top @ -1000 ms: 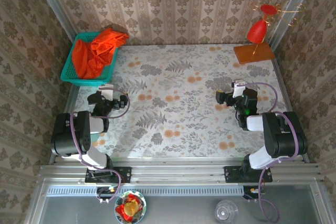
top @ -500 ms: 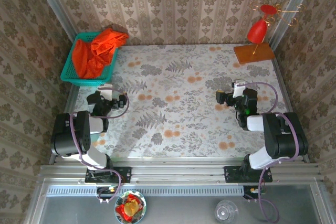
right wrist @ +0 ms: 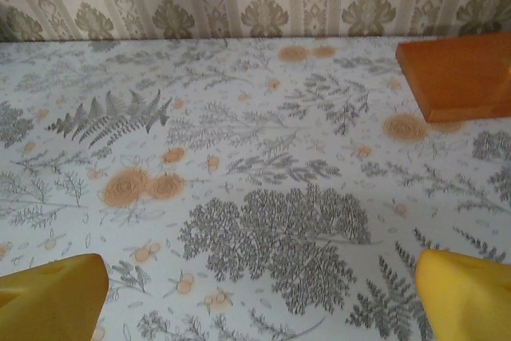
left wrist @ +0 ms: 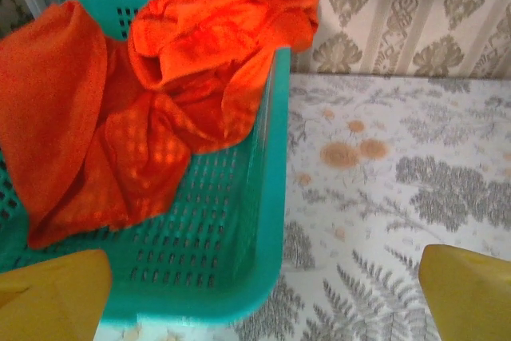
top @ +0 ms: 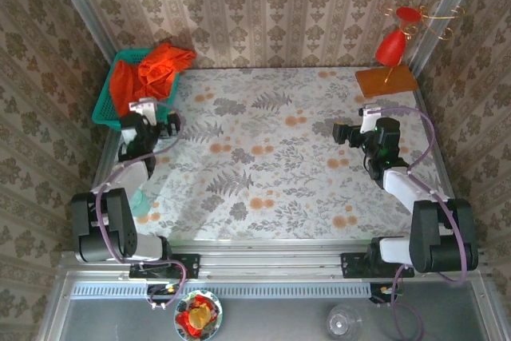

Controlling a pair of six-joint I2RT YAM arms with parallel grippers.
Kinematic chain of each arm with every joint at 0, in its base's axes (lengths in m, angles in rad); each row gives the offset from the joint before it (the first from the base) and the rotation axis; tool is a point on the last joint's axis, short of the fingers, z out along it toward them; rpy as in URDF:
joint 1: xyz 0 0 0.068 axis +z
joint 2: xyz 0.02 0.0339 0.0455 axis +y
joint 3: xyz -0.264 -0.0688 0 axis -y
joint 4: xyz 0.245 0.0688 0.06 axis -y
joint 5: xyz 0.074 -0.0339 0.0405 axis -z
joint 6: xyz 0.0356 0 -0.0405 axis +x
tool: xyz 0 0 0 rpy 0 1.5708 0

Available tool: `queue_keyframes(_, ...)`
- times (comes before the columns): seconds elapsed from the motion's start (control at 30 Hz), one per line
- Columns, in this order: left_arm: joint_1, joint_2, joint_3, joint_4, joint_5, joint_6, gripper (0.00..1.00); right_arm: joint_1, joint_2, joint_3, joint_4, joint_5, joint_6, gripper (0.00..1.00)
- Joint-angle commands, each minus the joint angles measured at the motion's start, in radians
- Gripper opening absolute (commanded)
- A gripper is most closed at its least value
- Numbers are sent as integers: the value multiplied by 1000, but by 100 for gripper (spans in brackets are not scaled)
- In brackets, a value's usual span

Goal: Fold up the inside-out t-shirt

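The left gripper [top: 149, 121], jaws spread wide and empty, has risen and shifted slightly to the front rim of the teal basket [top: 102, 116]. There the inside-out t-shirt [top: 148, 73] lies bunched, spilling over the back rim, so the pickup reach seems under way. The right gripper [top: 363, 129], equally open and empty, has risen slightly over the floral table [top: 263, 173].

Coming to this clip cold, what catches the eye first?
The orange t-shirt lies bunched in a teal basket at the far left corner of the table, with the open left claw just in front of it. At the far right corner stands a glossy red ornament on a wooden base.
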Motion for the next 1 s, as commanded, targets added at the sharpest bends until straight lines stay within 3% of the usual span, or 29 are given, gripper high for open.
queue_keyframes(0.0,-10,41,111,-155,-6,-38,100,7,-34,18,-86,-8,27,100)
queue_keyframes(0.33,24,290,436,-265,-59,-37,100,28,-139,-2,-147,-2,30,100)
queue_keyframes(0.63,122,547,802,-539,-102,-228,100,42,-222,-12,-204,28,42,100)
queue_keyframes(0.8,147,684,1007,-646,-85,-238,100,44,-256,-12,-233,38,49,100)
queue_keyframes(0.97,150,800,1164,-653,9,-250,100,46,-297,-26,-242,45,71,100)
